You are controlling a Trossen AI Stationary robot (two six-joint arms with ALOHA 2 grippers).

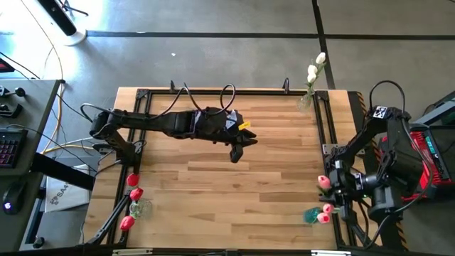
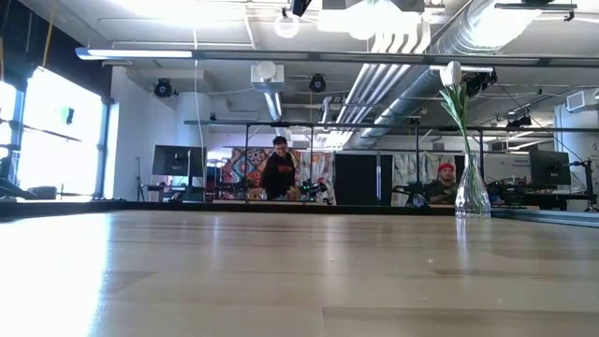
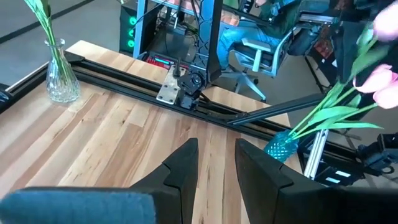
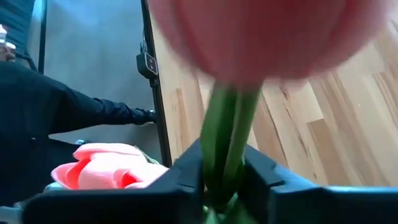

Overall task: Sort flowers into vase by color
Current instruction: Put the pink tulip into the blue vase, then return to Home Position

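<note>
Right gripper (image 4: 221,180) jaws grip a pink tulip (image 4: 261,37) stem at the table's (image 1: 213,185) right edge.

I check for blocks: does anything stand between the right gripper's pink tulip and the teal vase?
Nothing visible does. The right gripper grips the pink tulip by its stem, just beside the teal vase.
</note>
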